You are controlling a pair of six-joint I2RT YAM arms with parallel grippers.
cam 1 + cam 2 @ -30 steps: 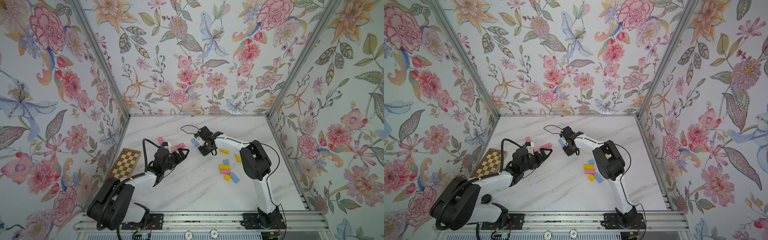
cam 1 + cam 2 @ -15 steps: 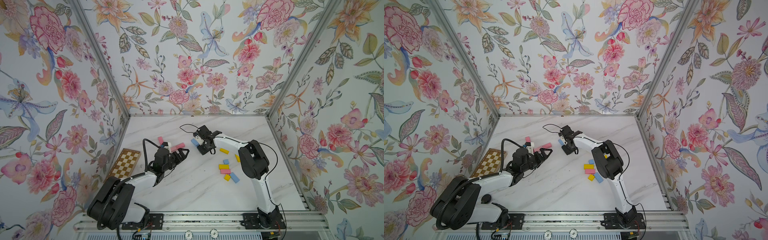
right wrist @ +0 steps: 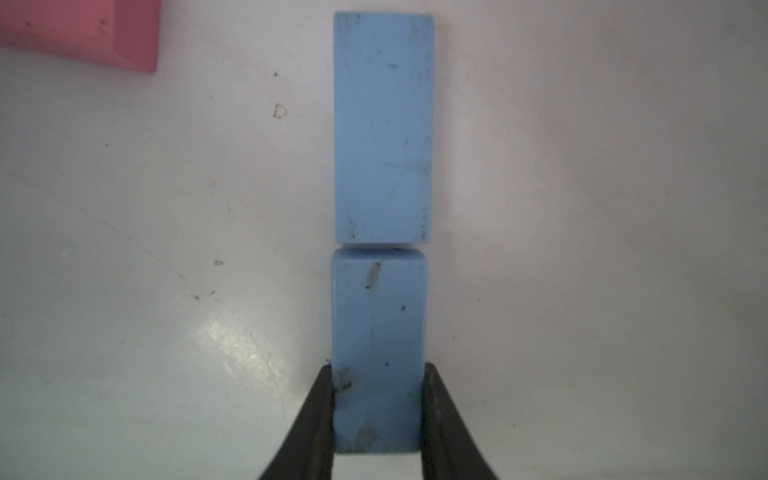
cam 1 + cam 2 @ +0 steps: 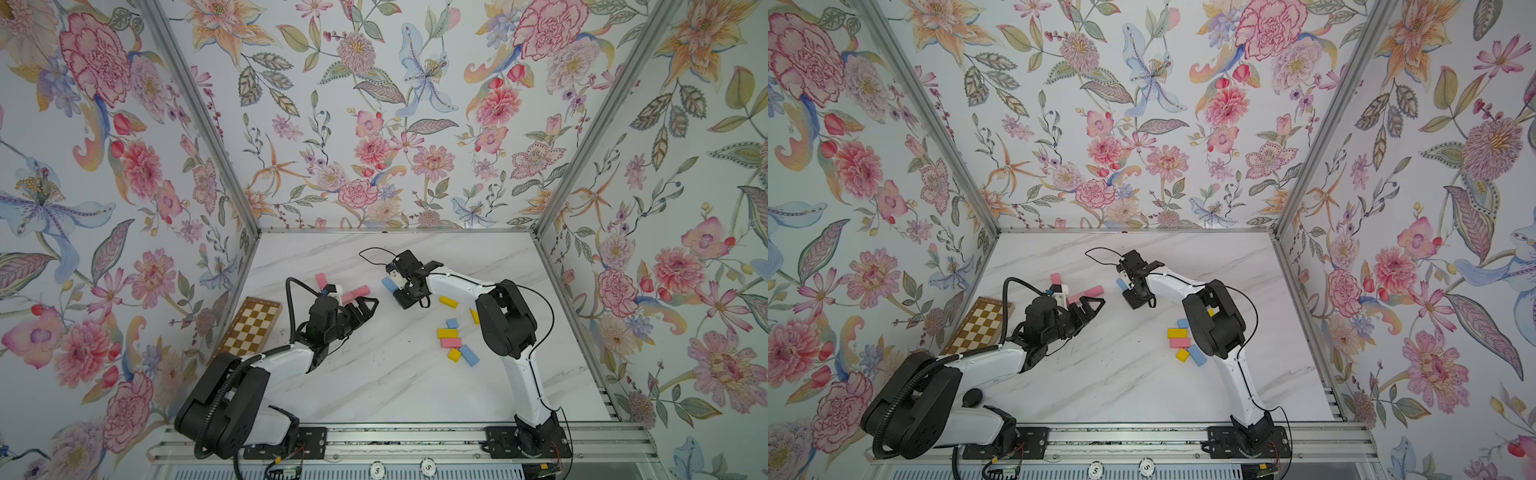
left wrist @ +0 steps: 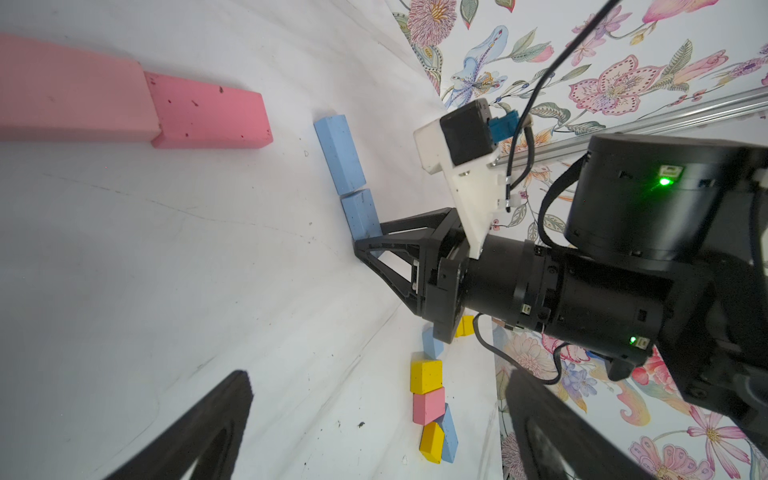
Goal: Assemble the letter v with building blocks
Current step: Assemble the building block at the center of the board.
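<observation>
My right gripper point(image 3: 379, 370) is shut on the near end of a light blue block point(image 3: 379, 324). That block lies end to end with a longer light blue block point(image 3: 383, 124), with only a thin seam between them. In both top views this pair point(image 4: 389, 284) sits under the right gripper point(image 4: 405, 296) at the table's middle back. Two pink blocks point(image 5: 208, 116) lie end to end to the left point(image 4: 355, 293), and another pink block point(image 4: 321, 281) lies farther left. My left gripper point(image 4: 365, 307) stands open and empty just in front of the pink pair.
Several loose yellow, pink and blue blocks point(image 4: 450, 342) lie in a cluster by the right arm's elbow. Two more yellow blocks point(image 4: 449, 301) lie just behind them. A brown-and-cream checkered board point(image 4: 252, 322) lies at the left wall. Flowered walls enclose the marble table point(image 4: 395, 386).
The right arm has shifted slightly to the left with the blue block in its jaws. The left arm has not moved.
</observation>
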